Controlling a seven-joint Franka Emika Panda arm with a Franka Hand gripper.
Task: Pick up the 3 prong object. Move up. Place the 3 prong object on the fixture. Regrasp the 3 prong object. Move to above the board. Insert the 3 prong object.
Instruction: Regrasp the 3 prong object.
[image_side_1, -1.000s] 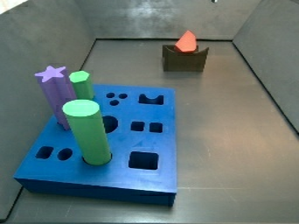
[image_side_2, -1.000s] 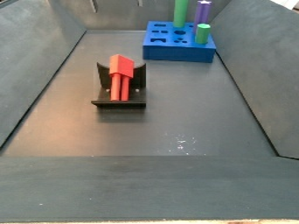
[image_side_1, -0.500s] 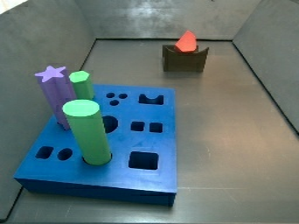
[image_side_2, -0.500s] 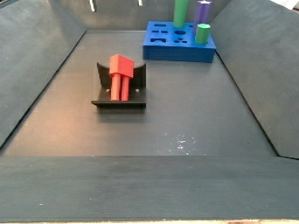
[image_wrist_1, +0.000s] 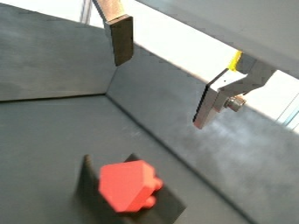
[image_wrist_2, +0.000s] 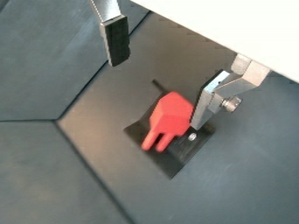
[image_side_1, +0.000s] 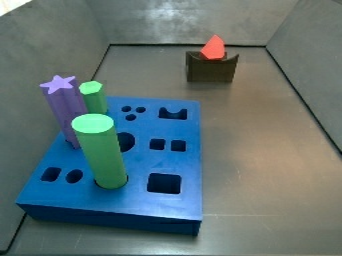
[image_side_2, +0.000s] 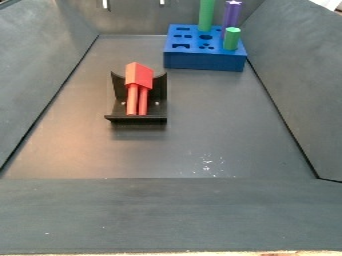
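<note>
Red 3 prong object (image_side_2: 138, 82), a small bright plastic peg with an angular head and round prongs, resting in the notch of the fixture (image_side_2: 138, 110), a dark olive-brown bracket on a base plate, one end tilted up above the block. Seen in a side view (image_side_1: 214, 46) as a red tip poking over the fixture (image_side_1: 213, 68), close to the far wall and well apart from the board (image_side_1: 134, 160). Large flat blue square board with cut-out holes, carrying two green cylinders (image_side_1: 99, 150) and a purple star-topped peg (image_side_1: 59, 100) along one edge; remaining holes open. Same board in another side view (image_side_2: 203, 51) near the far wall, with bare dark floor between it and the fixture. Gripper (image_wrist_2: 163, 70) spread wide, hovering above the peg, nothing between the flat silver fingers (image_wrist_2: 215, 98); dark pads clear of the peg on both sides. In a wrist view, angular end face of the peg (image_wrist_1: 128, 185) below the gripper (image_wrist_1: 163, 80), sitting on the fixture (image_wrist_1: 176, 208), walls of the enclosure meeting at a corner behind it. Open floor all round the fixture (image_wrist_2: 176, 156), free of other pieces. Gripper itself out of one side view, only its fingertips showing at the top edge of the other.
</note>
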